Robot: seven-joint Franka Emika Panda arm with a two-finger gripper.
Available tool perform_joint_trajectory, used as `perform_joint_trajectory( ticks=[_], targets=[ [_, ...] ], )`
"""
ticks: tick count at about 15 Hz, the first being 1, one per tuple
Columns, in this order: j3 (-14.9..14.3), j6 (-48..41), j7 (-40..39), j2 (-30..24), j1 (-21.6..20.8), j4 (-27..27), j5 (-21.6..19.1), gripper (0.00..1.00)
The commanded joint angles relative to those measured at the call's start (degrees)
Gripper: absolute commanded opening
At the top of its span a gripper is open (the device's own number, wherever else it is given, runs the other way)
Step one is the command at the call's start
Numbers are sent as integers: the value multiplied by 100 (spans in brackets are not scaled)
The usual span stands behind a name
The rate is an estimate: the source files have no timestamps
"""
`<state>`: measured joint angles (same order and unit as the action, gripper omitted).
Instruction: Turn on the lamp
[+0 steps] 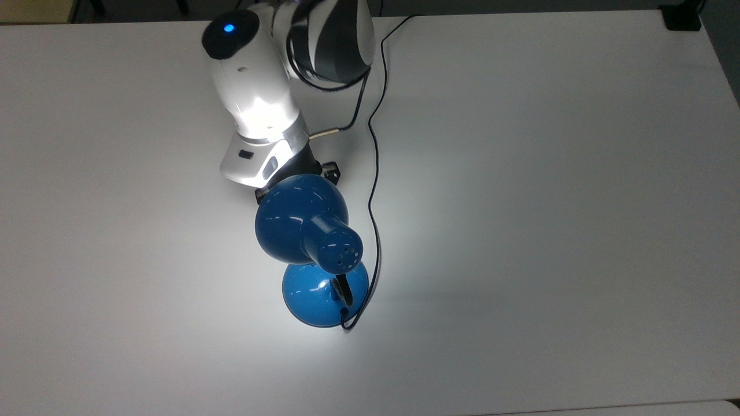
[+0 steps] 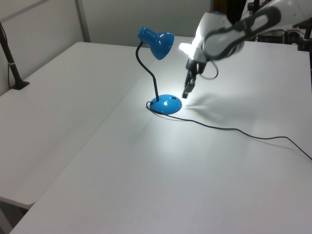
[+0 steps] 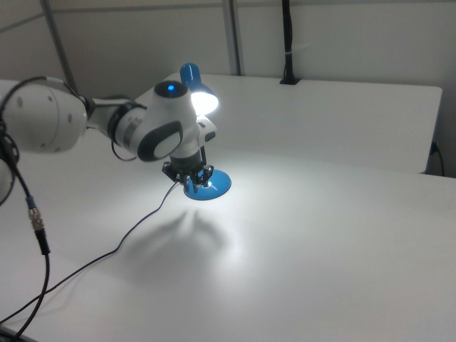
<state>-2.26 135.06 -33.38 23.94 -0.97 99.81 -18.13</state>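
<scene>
Blue desk lamp (image 1: 309,231) lit, near the middle of the white table (image 1: 549,202), casting a bright pool over its round domed base (image 2: 165,104) and the tabletop around it. Bell-shaped shade (image 3: 201,96) glowing in the right view, held up on a curved black neck (image 2: 147,73). Thin black cord (image 2: 234,130) trailing from the base across the table toward the left view's right. White Franka arm (image 1: 254,98) tilted over the lamp; gripper (image 2: 186,90) hanging in the air just beside the base on the left view's right, clear of it, pointing down. Fingers close together, nothing between them; slightly parted.
</scene>
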Motion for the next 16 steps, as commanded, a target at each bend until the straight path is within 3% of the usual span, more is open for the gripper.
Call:
perform_joint_trajectory(
  ticks=[1, 2, 3, 6, 8, 10, 13, 16],
  targets=[
    [-108, -1829, -28, -1004, 219, 275, 361, 63],
    [-125, -2278, -11, -1214, 289, 275, 545, 92],
    [-152, -2700, 24, -1460, 325, 275, 739, 100],
    [-371, -3572, 532, -2085, 308, 75, 1328, 100],
    [-389, -4143, 1190, -2226, 308, -224, 1373, 100],
    [-275, -4199, 1911, -2306, 229, -348, 1522, 100],
    [269, -4146, 3105, -2324, 211, -357, 1865, 100],
    [437, -3848, 3742, -2324, 219, -349, 1875, 100]
  ],
)
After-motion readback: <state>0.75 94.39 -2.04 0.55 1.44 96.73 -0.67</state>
